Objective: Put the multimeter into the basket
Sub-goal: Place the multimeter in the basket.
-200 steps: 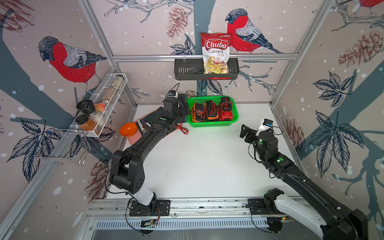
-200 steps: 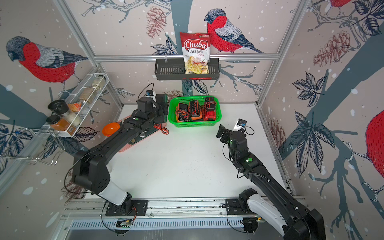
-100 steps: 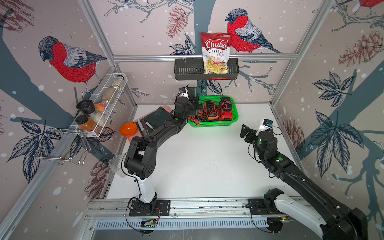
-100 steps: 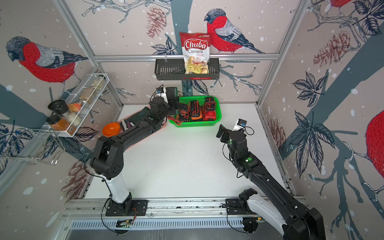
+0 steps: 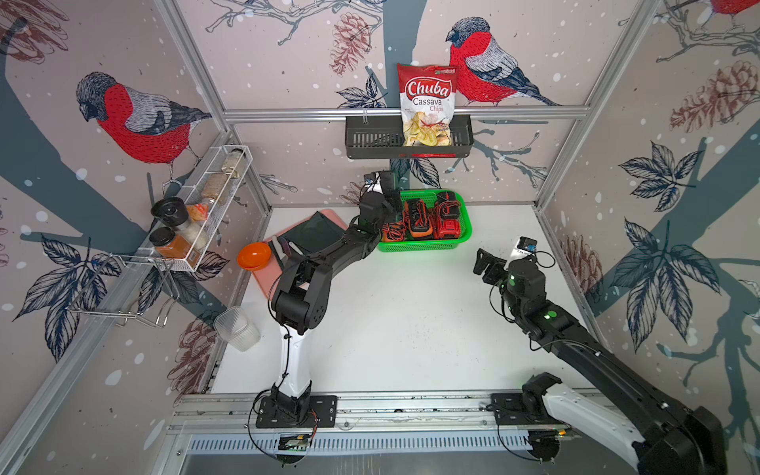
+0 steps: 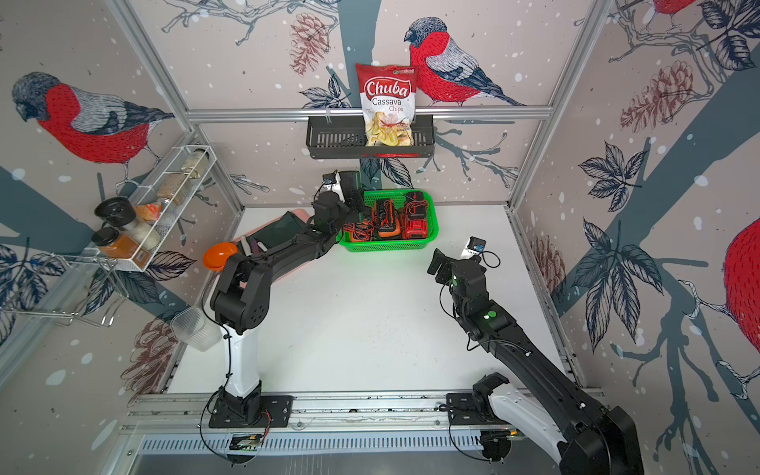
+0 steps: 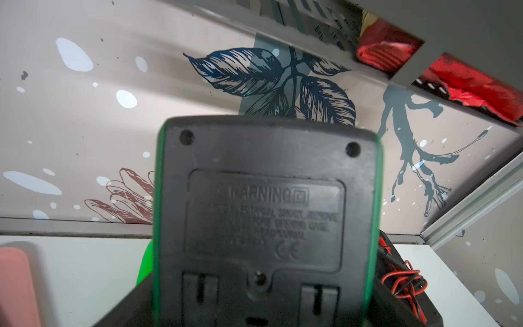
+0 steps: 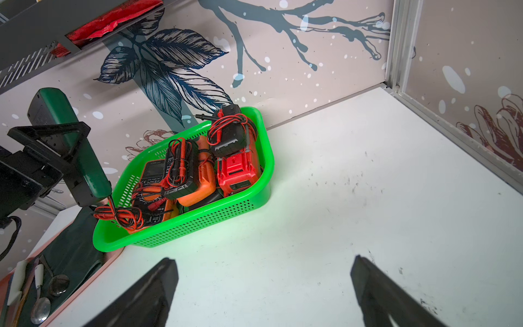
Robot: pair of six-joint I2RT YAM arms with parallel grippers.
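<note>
A green-cased multimeter (image 8: 85, 158) stands upright in my left gripper (image 5: 380, 197), which is shut on it, above the left end of the bright green basket (image 5: 423, 246). The left wrist view is filled by the multimeter's black back (image 7: 266, 212), with a sliver of the basket (image 7: 144, 263) beside it. Its red and black leads (image 8: 119, 215) hang over the basket's (image 8: 198, 223) left rim. In both top views the basket (image 6: 386, 246) sits at the table's back. My right gripper (image 8: 263, 266) is open and holds nothing; it hovers at the right (image 5: 487, 265), well short of the basket.
Several orange and red multimeters (image 5: 419, 218) with coiled leads fill the basket. Left of it lies a pink tray (image 5: 329, 216) with a dark cloth and cutlery, an orange bowl (image 5: 253, 255) and a clear tub (image 5: 238, 329). A dark shelf (image 5: 370, 140) with a chips bag hangs above.
My left arm has carried the multimeter right from beside the tray to over the basket's left end. The right arm has stayed still.
</note>
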